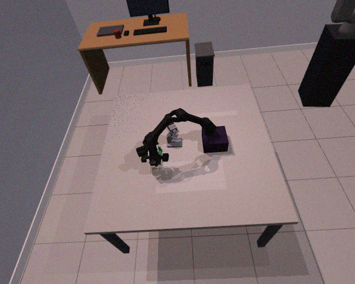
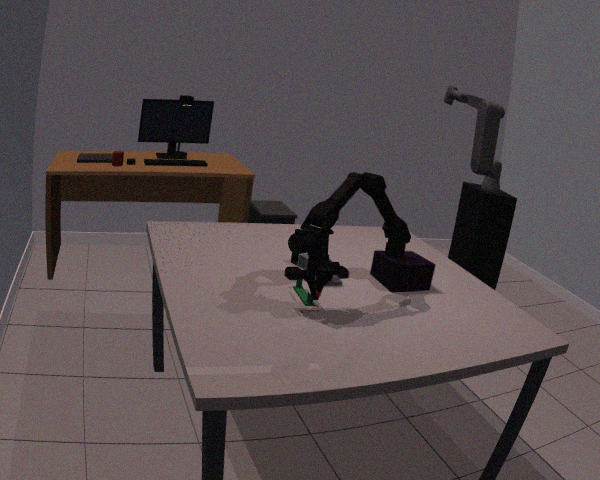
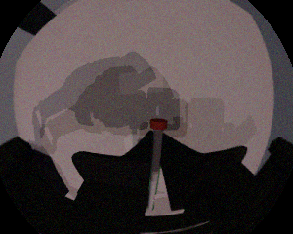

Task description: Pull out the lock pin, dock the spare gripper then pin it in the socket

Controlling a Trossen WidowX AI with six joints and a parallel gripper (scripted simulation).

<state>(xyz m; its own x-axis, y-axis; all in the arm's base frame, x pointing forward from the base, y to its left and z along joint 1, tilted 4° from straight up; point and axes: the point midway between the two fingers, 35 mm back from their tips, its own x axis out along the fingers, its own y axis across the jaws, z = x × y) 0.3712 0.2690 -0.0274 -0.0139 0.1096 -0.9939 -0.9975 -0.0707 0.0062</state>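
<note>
My gripper (image 1: 155,165) (image 2: 316,298) (image 3: 153,133) is shut on the lock pin and points down at the table. The pin's red head (image 3: 158,124) shows at the fingertips in the wrist view, with its grey shank (image 3: 157,152) running back between the fingers. The grey mount (image 1: 174,142) (image 2: 335,281) stands behind the gripper, partly hidden by the arm in the exterior view. Its pale upper part (image 1: 172,127) (image 2: 302,260) leans up from it. The state of its socket is too small to tell. I cannot make out the spare gripper for certain.
A green stand with upright posts (image 1: 160,150) (image 2: 303,295) is right beside the fingers, partly hidden by them in the top view. The arm's dark purple base block (image 1: 215,143) (image 2: 403,273) is right of the mount. The arm arches over behind the mount.
</note>
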